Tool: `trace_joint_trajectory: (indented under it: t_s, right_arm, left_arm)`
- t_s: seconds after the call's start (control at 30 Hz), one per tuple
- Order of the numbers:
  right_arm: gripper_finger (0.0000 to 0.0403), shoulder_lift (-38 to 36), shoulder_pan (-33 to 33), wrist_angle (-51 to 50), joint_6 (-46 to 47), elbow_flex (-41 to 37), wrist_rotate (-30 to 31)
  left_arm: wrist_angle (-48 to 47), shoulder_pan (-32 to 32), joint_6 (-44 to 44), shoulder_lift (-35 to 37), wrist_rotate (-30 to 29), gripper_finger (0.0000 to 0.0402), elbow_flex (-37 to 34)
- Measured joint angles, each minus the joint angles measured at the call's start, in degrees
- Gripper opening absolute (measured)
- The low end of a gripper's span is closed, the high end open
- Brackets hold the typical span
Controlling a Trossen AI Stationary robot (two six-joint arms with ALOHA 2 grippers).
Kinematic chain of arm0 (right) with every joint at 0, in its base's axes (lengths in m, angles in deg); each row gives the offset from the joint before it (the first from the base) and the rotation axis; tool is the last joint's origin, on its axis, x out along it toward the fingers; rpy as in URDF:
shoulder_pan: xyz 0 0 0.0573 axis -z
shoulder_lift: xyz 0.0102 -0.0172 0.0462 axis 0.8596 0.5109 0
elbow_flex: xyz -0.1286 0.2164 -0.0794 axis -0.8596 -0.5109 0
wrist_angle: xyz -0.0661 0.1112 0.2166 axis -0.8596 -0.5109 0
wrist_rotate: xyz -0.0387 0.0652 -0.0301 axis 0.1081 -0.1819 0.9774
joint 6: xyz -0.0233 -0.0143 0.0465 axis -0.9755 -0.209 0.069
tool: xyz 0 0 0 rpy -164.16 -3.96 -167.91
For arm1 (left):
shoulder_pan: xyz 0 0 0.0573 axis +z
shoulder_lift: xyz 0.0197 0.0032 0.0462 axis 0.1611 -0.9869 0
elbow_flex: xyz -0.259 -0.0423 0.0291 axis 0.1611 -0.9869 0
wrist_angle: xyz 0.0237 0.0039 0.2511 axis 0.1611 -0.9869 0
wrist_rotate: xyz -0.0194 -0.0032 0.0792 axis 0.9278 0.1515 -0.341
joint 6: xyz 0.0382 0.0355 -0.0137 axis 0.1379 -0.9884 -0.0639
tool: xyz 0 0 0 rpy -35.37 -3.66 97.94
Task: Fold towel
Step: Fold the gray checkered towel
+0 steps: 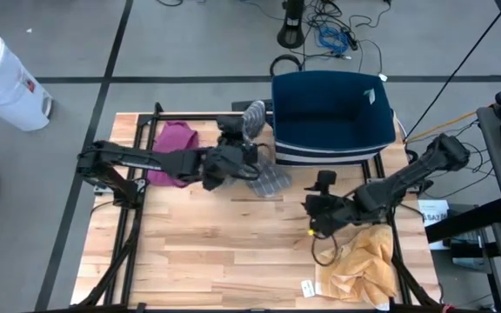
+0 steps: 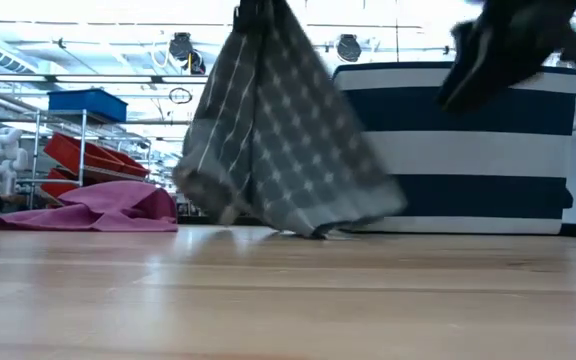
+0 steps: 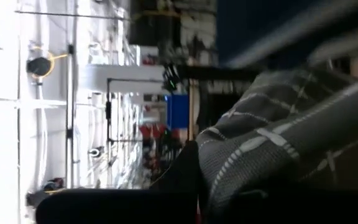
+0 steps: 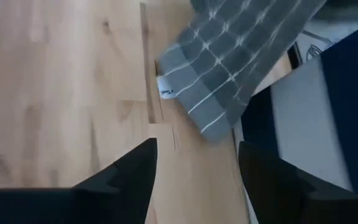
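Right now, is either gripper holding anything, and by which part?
Left gripper holds the grey checked cloth towel by its top, lower end on the wooden table. Right gripper open, empty.

towel [image 2: 278,140] top cut off; left hand hidden.

towel [image 1: 266,176] hangs before bin [image 1: 333,109], corner on table [image 1: 207,252]; cloth [image 1: 174,152] left, bag [image 1: 365,261] right.
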Motion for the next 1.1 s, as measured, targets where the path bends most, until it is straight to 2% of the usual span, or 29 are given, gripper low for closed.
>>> trace_joint_trajectory:
  t_s: [0.17, 0.27, 0.4, 0.63, 0.83, 1.1]
  right_arm:
    - [0.0203, 0.0, 5.7, 14.5, -1.3, -10.6, 3.2]
    - [0.0199, 0.0, 7.4, 26.5, -4.6, -14.6, 0.2]
    - [0.0199, -0.1, 7.5, 40.7, -9.5, -16.8, -6.9]
    - [0.0199, -0.2, 6.9, 49.5, -9.7, -16.9, -14.3]
    - [0.0199, 2.8, 6.9, 59.3, -9.0, -16.9, -14.5]
    - [0.0199, 13.5, 8.5, 71.3, -8.6, -16.9, -12.1]
  left_arm:
    - [6.3, -3.0, -2.4, 4.3, 0.6, 0.0000, 0.1]
    - [6.3, -3.8, -2.5, 5.3, 0.5, 0.0000, 0.1]
    - [5.8, -3.8, -2.5, 5.4, 0.3, 0.0000, 0.1]
    - [4.5, -2.4, -2.5, 5.4, 0.6, 0.0000, 0.1]
    - [5.5, -1.0, -2.5, 4.9, 2.4, 0.0000, 0.1]
    - [6.9, 0.1, -2.2, 4.9, 4.3, 0.0000, 0.1]
